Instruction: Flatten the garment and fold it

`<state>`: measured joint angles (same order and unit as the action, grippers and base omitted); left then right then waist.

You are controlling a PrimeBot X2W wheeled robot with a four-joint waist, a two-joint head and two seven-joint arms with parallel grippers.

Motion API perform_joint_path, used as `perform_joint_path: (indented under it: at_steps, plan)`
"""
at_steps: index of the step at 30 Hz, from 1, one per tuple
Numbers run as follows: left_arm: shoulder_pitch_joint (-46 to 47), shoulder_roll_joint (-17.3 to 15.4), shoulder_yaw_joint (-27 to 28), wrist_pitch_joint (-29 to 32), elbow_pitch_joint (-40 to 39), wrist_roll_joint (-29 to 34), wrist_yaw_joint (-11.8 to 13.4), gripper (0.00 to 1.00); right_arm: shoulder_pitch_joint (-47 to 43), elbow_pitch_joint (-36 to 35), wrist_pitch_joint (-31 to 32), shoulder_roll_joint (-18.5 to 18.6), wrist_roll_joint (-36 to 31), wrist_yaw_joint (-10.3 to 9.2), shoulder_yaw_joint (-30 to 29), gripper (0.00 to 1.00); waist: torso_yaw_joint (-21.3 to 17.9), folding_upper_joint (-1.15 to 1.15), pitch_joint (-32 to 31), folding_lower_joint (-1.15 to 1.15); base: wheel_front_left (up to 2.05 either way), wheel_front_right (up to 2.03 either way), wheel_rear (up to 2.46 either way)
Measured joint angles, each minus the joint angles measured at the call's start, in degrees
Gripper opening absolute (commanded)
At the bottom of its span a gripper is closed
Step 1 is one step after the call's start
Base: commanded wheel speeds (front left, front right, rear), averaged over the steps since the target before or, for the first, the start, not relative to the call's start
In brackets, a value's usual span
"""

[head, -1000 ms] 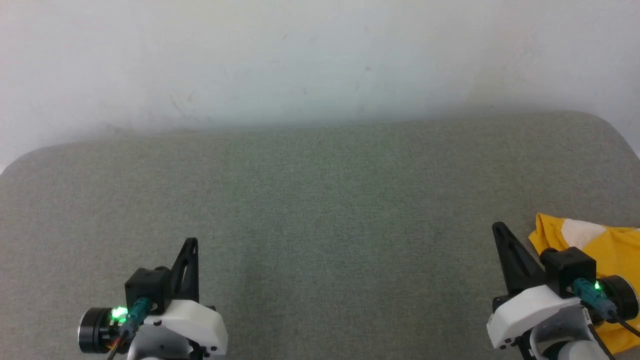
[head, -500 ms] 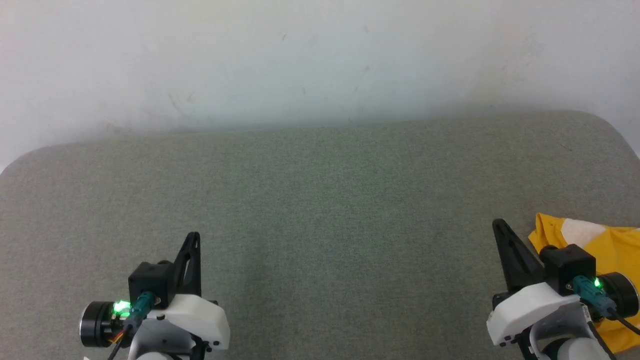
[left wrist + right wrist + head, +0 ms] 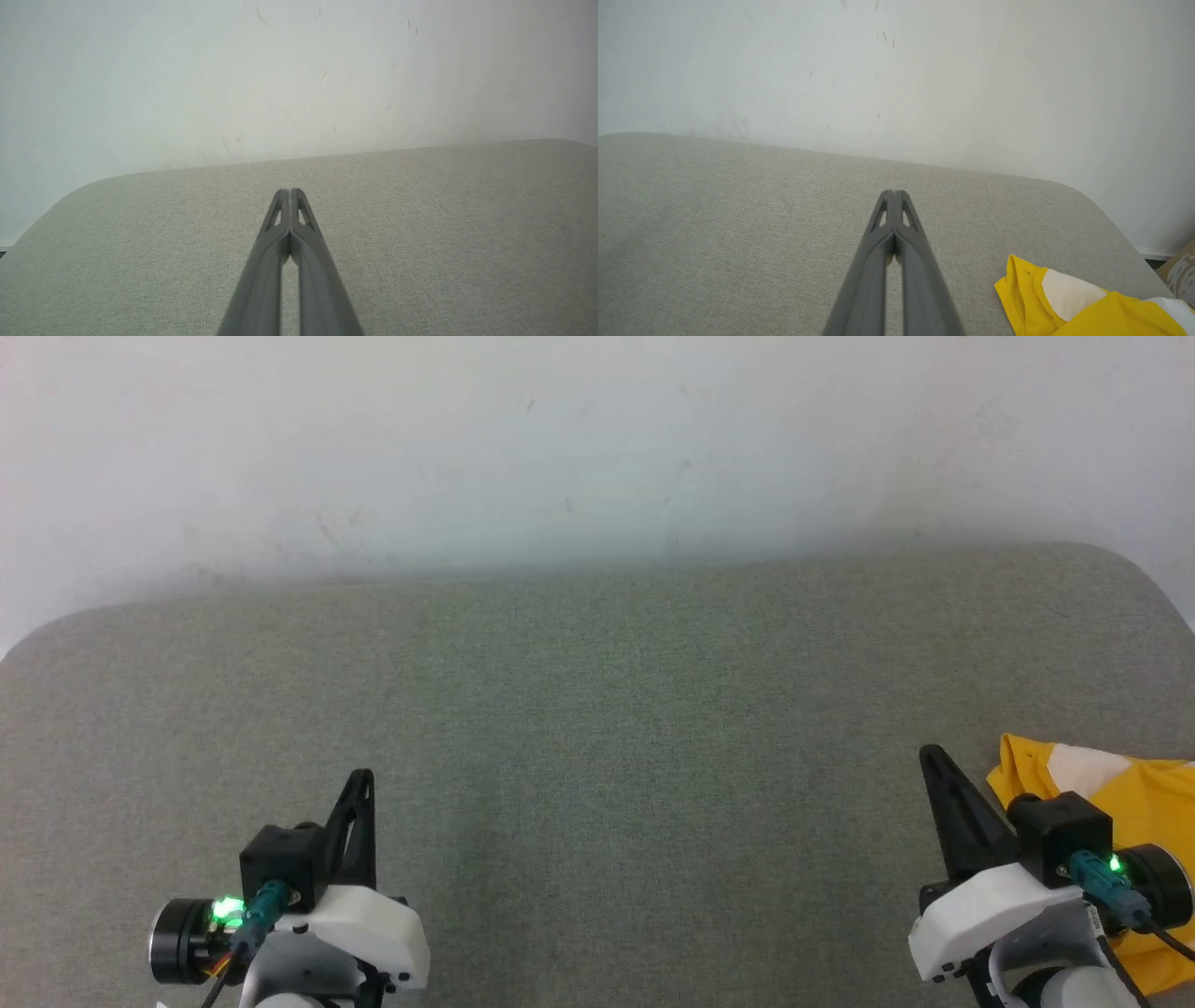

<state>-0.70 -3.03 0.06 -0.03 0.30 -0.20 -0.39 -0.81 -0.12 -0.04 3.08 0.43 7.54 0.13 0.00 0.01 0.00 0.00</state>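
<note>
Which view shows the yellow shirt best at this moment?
The right wrist view: the shirt lies unobstructed at lower right, its edge and a white patch clear. The head view has it at the right edge, partly behind the right arm. The left wrist view faces the grey surface and wall.

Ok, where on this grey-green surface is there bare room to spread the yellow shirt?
The whole grey-green woven surface between the shut left gripper and right gripper, back to the white wall, lies bare. Crowded only at the near right corner: the crumpled bright yellow cloth T-shirt.
</note>
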Motion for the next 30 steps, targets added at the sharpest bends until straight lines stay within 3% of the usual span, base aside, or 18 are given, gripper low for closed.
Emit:
perform_joint_path:
  at_steps: [30]
  plan:
    - [0.0, 0.01, -0.01, 0.01, 0.0, 0.0, 0.0, 0.0, 0.05, 0.01, 0.0, 0.0, 0.0, 0.0, 0.0, 0.0, 0.0, 0.0, 0.0, 0.0, 0.0, 0.0, 0.0]
